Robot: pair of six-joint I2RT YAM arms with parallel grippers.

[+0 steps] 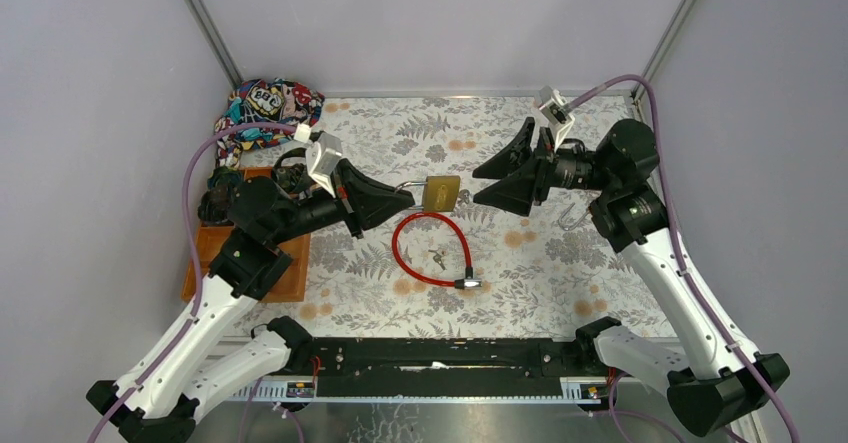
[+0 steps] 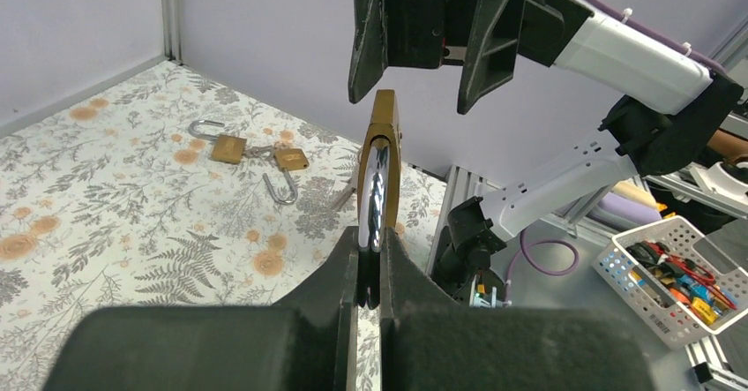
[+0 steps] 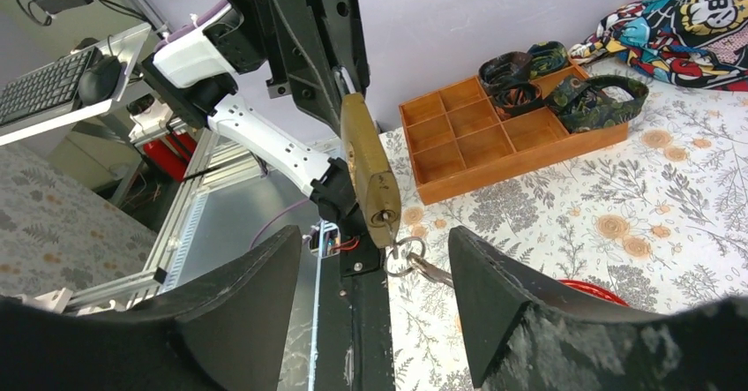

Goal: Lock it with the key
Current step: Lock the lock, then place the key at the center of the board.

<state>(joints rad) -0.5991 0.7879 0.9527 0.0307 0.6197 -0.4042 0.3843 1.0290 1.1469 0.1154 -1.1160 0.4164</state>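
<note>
You're looking at a table (image 1: 500, 128) covered in a matte fern-and-orange-flower print, boxed in by plain grey walls (image 1: 430, 23) with aluminium corner posts. The left gripper (image 1: 408, 199) is clamping the shiny steel shackle of the brass padlock (image 1: 441, 193), holding it in the air over mid-table with the body pointing at the right arm. The right gripper (image 1: 476, 187) is closing, jaws spread either side of the lock's key end, apart from it. A key ring (image 3: 402, 256) is dangling at the keyhole; can't tell if the key is seated. A glossy red cable loop (image 1: 400, 253) is lying underneath, and a compartmented wooden tray (image 3: 512, 166) is sitting at the left edge.
</note>
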